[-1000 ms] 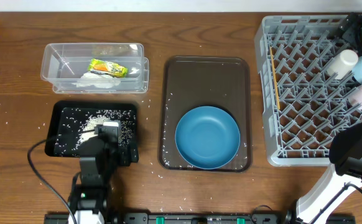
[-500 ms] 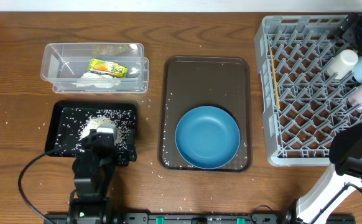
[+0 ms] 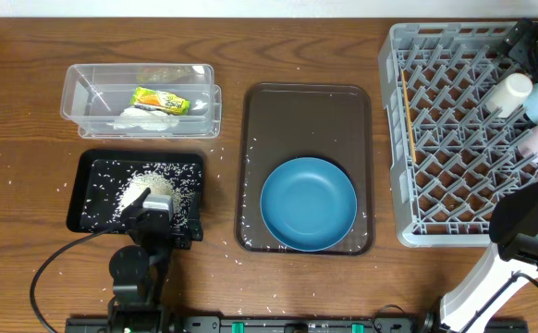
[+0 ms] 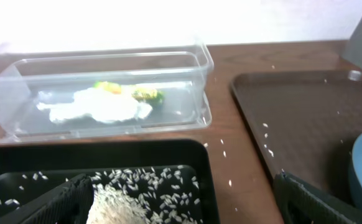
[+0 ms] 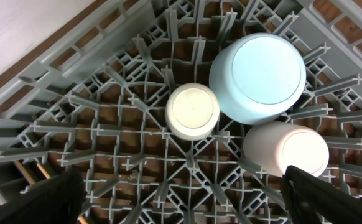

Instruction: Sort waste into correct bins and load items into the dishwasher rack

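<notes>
Waiting at the 6 o'clock end of the large brown flat tray (image 3: 306,102), the wide dark blue bowl (image 3: 308,203) looks like the last item not yet racked. At its 3 o'clock, the large grey lattice dishwasher rack (image 3: 394,139) holds the small pale blue bowl (image 5: 257,77), white cup (image 5: 192,111) and pink cup (image 5: 285,151). All three seem inverted, probably to drain, under the right gripper (image 5: 187,196), whose fingers are spread. At 9 o'clock, loose white rice (image 3: 144,185) lies heaped in the shallow black tray (image 3: 79,199), and over its near edge hangs the left gripper (image 4: 181,199), also spread and empty.

A big brown flat tray (image 3: 306,120) lies in the middle of a wooden table (image 3: 297,46). The tray has round corners and a low raised edge. Behind the table is a white wall (image 4: 168,18).
</notes>
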Action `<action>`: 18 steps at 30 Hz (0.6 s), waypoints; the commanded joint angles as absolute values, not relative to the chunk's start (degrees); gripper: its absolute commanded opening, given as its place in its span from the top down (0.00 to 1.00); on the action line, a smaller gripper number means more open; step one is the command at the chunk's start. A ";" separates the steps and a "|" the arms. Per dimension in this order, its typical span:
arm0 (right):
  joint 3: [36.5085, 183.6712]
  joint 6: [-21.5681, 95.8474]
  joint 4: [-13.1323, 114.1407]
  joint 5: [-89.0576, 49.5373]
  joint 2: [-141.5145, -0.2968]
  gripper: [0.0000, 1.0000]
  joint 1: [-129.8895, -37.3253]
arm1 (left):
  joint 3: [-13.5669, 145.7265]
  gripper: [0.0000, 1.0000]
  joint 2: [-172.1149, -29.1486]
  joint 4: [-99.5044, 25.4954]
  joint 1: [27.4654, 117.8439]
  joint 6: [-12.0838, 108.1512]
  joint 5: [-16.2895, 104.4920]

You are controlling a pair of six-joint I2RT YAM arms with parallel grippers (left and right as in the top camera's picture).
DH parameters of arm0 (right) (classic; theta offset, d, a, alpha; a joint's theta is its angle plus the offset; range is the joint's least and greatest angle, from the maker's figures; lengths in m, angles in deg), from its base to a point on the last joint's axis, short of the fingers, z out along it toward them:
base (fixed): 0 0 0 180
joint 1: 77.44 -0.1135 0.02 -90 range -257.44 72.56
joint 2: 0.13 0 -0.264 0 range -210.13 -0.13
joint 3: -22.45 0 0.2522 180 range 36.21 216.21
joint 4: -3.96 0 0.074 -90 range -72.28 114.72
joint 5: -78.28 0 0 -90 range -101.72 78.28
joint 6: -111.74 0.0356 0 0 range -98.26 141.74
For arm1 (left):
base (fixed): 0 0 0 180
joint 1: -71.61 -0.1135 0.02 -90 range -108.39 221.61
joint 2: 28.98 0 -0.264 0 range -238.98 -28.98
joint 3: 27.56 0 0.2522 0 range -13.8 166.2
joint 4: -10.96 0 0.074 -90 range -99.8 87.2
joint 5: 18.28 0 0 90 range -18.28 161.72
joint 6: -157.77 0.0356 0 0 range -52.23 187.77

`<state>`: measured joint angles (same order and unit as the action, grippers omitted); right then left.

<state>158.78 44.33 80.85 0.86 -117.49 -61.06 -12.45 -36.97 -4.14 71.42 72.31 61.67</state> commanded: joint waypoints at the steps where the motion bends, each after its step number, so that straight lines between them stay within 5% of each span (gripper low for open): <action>1: 159.21 45.07 80.83 1.32 -117.28 0.01 -61.24 | -13.57 0.05 -34.46 -6.07 71.57 73.33 62.26; 18: 159.21 45.07 80.83 1.32 -117.28 0.01 -61.24 | -13.57 0.05 -29.08 -5.91 71.57 73.31 62.09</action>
<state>158.78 44.33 80.87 0.86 -117.49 -61.06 -12.45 -29.61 -4.19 71.42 72.55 62.05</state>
